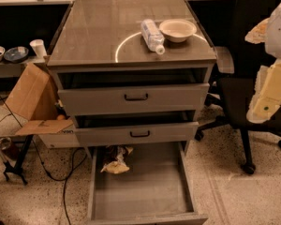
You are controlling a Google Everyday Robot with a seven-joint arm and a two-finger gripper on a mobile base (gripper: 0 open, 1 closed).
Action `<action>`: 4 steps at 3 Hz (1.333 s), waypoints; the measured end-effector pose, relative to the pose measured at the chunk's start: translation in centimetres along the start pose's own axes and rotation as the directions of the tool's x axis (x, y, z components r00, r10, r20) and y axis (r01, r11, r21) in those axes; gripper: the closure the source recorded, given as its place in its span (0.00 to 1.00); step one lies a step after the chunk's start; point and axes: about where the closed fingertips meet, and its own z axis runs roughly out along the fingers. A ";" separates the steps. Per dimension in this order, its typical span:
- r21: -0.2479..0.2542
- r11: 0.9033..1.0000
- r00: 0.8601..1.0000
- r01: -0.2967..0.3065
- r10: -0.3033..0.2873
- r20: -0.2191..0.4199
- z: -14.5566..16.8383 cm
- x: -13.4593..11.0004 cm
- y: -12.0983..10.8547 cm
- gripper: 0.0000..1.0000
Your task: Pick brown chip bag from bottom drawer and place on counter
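Note:
The brown chip bag [114, 159] lies crumpled at the back left of the bottom drawer [145, 196], which is pulled fully out and shows a plain grey floor. The counter [98, 32] above has a pale ring mark, with a clear plastic bottle [152, 35] lying on its side and a cream bowl [177, 29] on it. My gripper [270, 93] shows as pale cream parts at the right edge of the view, at about the height of the top drawer. It is well to the right of the cabinet and far from the bag.
The two upper drawers [136, 97] with black handles are slightly open. A black office chair [246, 86] stands right of the cabinet, behind my arm. A tan cardboard box [33, 95] and floor cables [65, 182] are at the left. A bench runs along the back.

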 end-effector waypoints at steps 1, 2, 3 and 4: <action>0.000 1.000 1.000 0.000 0.000 0.000 0.0 0.0 0.0 0.00; 0.002 1.000 1.000 0.022 -0.022 0.021 0.8 -0.3 0.1 0.00; -0.033 0.999 0.991 0.028 -0.024 0.134 7.2 -1.2 1.1 0.00; -0.126 0.992 0.965 -0.010 0.042 0.259 15.8 -3.0 3.4 0.00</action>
